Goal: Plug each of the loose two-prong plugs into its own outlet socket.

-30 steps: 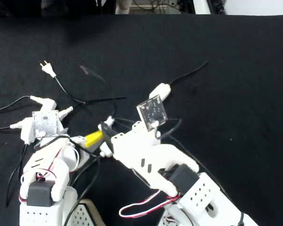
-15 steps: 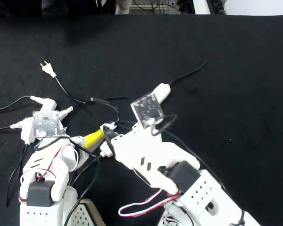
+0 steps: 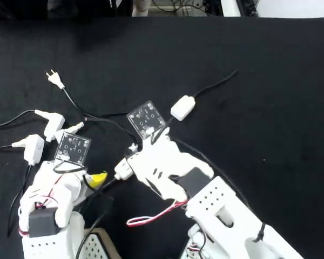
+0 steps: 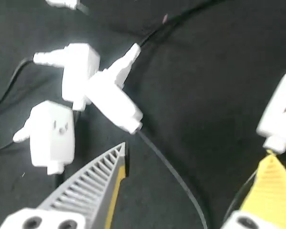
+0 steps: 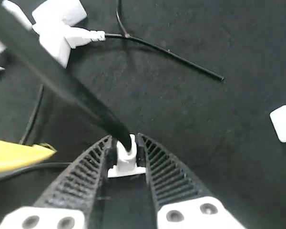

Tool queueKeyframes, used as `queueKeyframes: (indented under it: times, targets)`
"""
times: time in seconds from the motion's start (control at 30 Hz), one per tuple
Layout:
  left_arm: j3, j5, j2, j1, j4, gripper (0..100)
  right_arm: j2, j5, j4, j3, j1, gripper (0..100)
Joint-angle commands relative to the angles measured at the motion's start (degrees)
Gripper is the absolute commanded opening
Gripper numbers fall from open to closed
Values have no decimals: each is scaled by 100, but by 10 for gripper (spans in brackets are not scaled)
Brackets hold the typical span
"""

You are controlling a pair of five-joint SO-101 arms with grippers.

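My right gripper (image 5: 126, 143) is shut on a small white two-prong plug (image 5: 125, 160) whose black cable (image 5: 62, 83) runs away across the cloth. In the high view that gripper (image 3: 131, 150) sits at table centre, just right of my left arm. My left gripper (image 4: 195, 152) is open, its grey and yellow fingers astride a black cable, with nothing held. Close ahead of it lie three white outlet blocks (image 4: 78, 71) (image 4: 50, 133), each with a plug (image 4: 115, 98) in it. Another loose plug (image 3: 55, 79) lies far left. Another outlet block (image 3: 182, 107) lies beyond the right gripper.
Black cables (image 3: 92, 114) criss-cross the black cloth between the arms and the outlet blocks. The left gripper's yellow finger (image 5: 16, 155) is close beside my right gripper. The cloth's right edge and far side are bare.
The right gripper has come lower with the plug, dragging its cable. The left wrist has turned and shifted back, uncovering two of the outlet blocks at the left.
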State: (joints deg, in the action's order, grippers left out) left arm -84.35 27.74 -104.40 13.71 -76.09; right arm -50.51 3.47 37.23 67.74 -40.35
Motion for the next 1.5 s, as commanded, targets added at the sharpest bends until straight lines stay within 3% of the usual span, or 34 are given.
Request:
queueKeyframes:
  times: [0.0, 0.13, 0.27, 0.77, 1.17, 1.47]
  targets:
    - [-101, 44, 0, 347, -26, 409, 13, -26, -633, 347, 105, 11]
    - [-391, -800, -9, 549, 88, 410, 13, 0, -791, 602, 185, 11]
    - [-400, -791, -9, 884, 114, 410, 13, 255, -791, 629, 176, 11]
    - [-708, -800, 0, 936, 141, 410, 40, 440, -1240, 857, 211, 11]
    - [-734, -800, 0, 936, 149, 410, 1305, 554, -800, -13, 440, 11]
    - [-734, -800, 0, 936, 149, 410, 1613, 545, -1327, 110, 431, 11]
